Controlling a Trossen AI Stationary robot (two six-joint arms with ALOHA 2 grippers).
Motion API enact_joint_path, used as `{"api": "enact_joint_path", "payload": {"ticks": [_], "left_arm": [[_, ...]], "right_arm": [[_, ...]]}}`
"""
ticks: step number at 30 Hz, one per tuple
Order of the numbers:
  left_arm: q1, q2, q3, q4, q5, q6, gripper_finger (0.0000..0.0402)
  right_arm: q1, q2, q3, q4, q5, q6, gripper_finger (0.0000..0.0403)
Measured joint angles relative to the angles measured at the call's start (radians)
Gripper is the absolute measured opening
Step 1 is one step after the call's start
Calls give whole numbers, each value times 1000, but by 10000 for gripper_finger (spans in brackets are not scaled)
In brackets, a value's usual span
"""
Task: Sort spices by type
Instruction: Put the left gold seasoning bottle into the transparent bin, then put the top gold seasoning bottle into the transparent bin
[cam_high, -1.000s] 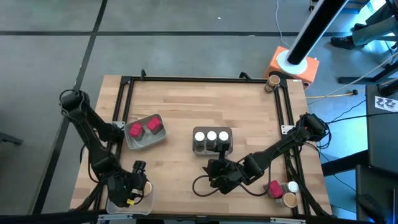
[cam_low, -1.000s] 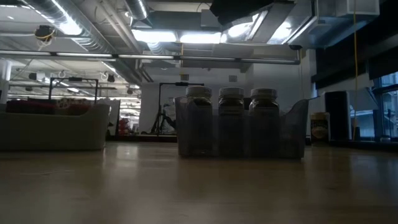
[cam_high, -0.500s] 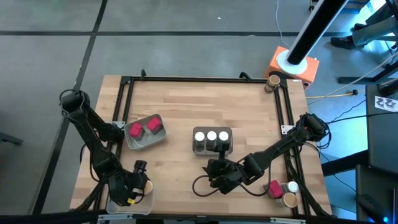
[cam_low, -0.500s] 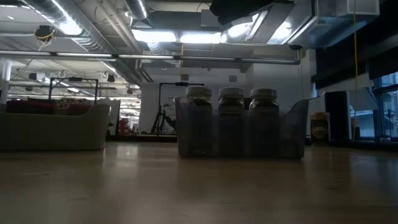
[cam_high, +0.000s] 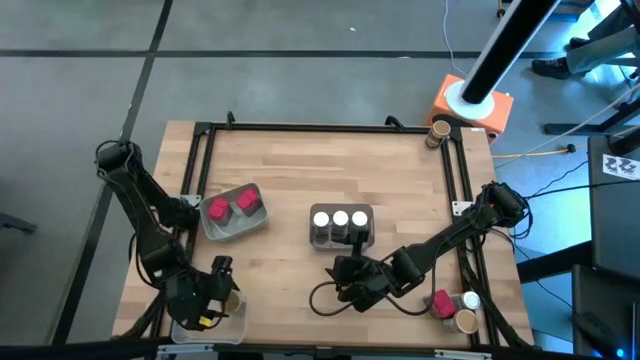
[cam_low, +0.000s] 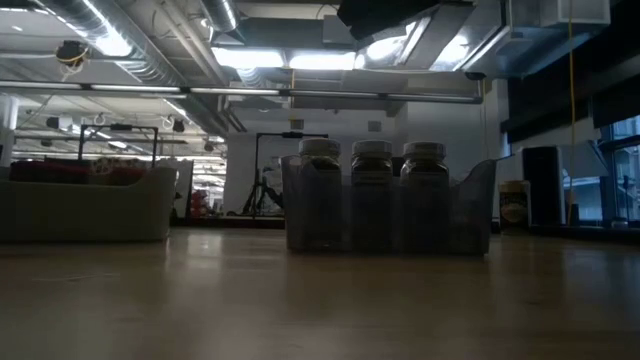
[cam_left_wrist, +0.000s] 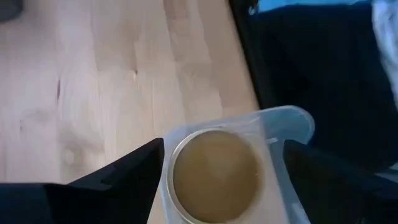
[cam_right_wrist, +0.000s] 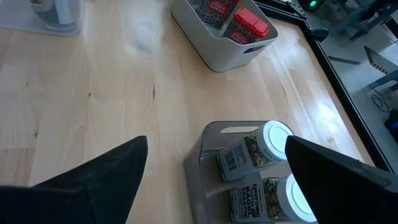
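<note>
Left pincer (cam_left_wrist: 214, 163) spread wide above tan-lidded jar (cam_left_wrist: 216, 176) sitting in clear tray (cam_left_wrist: 287, 127). Right pincer (cam_right_wrist: 214, 168) open, idle near white-lidded jars (cam_right_wrist: 273, 138).

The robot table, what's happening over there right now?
The left gripper hangs open over a clear tray at the table's near left corner, a tan-lidded jar sitting in the tray between its fingers. The right gripper waits open beside the tray of three white-lidded jars. Two red packets sit in a grey bin; a few spices remain unsorted at the near right.
</note>
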Motion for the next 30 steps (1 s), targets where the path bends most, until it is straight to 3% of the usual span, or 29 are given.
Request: {"api": "enact_joint_path", "payload": {"ticks": [4, 8, 15, 20, 24, 30], "left_arm": [[33, -49, 29, -14, -16, 27, 311], [71, -92, 36, 4, -99, 122, 311], [137, -116, 30, 40, -222, 329, 312], [196, -116, -18, 196, -217, 534, 312], [245, -116, -60, 273, -209, 643, 312], [330, -116, -130, 357, -213, 737, 311]], "right_arm": [[0, 0, 0, 1, 0, 3, 379], [0, 0, 0, 1, -22, 10, 379], [0, 0, 0, 4, -225, 15, 379], [0, 0, 0, 42, -288, 16, 379], [-28, -2, 0, 31, -292, 26, 379], [-107, -20, 2, -122, -224, 92, 379]]}}
